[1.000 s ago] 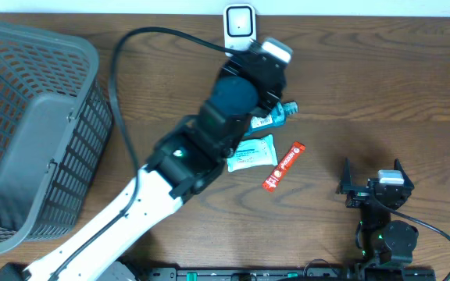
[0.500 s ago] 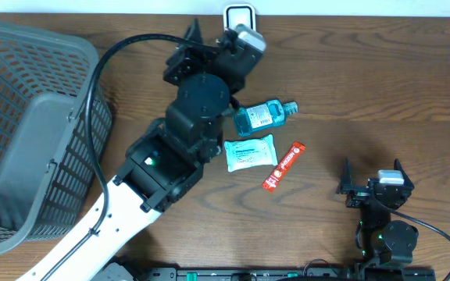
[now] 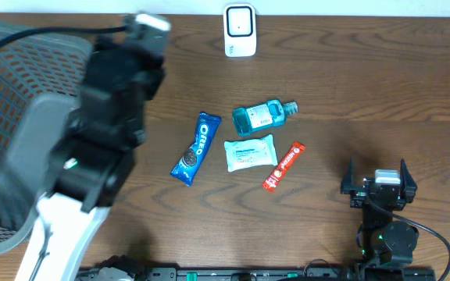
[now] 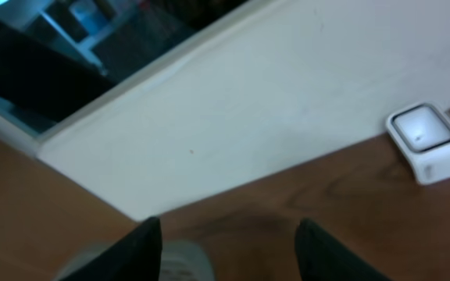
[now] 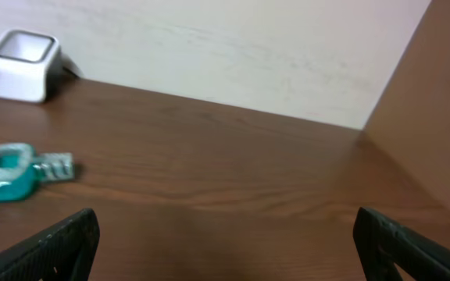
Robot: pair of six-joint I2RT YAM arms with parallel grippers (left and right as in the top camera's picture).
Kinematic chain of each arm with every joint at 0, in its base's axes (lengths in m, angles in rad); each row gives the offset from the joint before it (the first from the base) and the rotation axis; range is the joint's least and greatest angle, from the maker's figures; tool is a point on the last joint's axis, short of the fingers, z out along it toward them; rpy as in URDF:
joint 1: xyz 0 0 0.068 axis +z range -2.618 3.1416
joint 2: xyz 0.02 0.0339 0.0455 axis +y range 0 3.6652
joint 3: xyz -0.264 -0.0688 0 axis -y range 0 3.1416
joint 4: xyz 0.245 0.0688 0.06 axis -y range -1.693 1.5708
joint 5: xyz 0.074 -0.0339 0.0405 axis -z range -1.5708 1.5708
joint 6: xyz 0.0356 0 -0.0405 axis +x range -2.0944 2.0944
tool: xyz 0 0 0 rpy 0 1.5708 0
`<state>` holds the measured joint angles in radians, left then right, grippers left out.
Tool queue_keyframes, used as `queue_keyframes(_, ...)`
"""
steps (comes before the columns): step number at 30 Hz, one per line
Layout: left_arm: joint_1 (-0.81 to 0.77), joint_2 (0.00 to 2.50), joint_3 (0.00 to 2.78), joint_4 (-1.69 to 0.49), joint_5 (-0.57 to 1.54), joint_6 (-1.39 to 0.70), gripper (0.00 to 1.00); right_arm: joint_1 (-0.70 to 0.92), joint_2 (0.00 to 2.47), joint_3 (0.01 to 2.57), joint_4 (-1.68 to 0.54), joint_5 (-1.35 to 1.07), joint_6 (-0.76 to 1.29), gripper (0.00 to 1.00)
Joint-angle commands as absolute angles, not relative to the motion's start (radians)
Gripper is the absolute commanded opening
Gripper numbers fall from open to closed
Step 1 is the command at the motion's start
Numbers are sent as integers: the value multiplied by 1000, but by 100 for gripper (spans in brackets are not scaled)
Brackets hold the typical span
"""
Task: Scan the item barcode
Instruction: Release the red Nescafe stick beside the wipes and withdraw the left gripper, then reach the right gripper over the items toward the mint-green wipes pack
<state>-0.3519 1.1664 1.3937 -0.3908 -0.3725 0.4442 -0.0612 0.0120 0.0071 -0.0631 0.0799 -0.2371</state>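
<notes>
A white barcode scanner (image 3: 240, 30) stands at the table's far edge and also shows in the left wrist view as the scanner (image 4: 428, 140). Mid-table lie a blue Oreo pack (image 3: 196, 148), a blue mouthwash bottle (image 3: 262, 117), a white wipes pack (image 3: 249, 153) and a red bar (image 3: 283, 165). My left arm (image 3: 104, 117) hangs blurred over the basket's right rim. My left gripper (image 4: 229, 224) is open, with bare wood between its fingers. My right gripper (image 3: 375, 169) rests wide open and empty at the front right.
A grey mesh basket (image 3: 22, 70) fills the left side of the table. A blurred grey shape (image 4: 182, 261) lies under the left finger; I cannot tell what it is. The right wrist view shows the bottle (image 5: 6, 173) and the scanner (image 5: 19, 55) to its left.
My left arm has swung from beside the scanner to the left, over the basket's rim. The Oreo pack it covered now shows. The right arm has not moved.
</notes>
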Motion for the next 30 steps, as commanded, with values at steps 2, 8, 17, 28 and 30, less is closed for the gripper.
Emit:
queue_keyframes(2,-286,1035,1371,-396,-159,352,60,-53,7,6,-63,113,-318,99)
queue_keyframes(8,-276,872,1317,-396,57,315,68,-53,7,6,-35,25,-239,99)
queue_keyframes(17,-260,657,1312,-399,146,301,76,-52,9,44,6,-350,49,99)
queue_keyframes(28,-156,448,1307,-450,149,226,82,-52,268,410,-248,-492,181,99)
queue_keyframes(30,-156,448,1314,-505,149,226,83,-52,366,514,-383,-514,207,99)
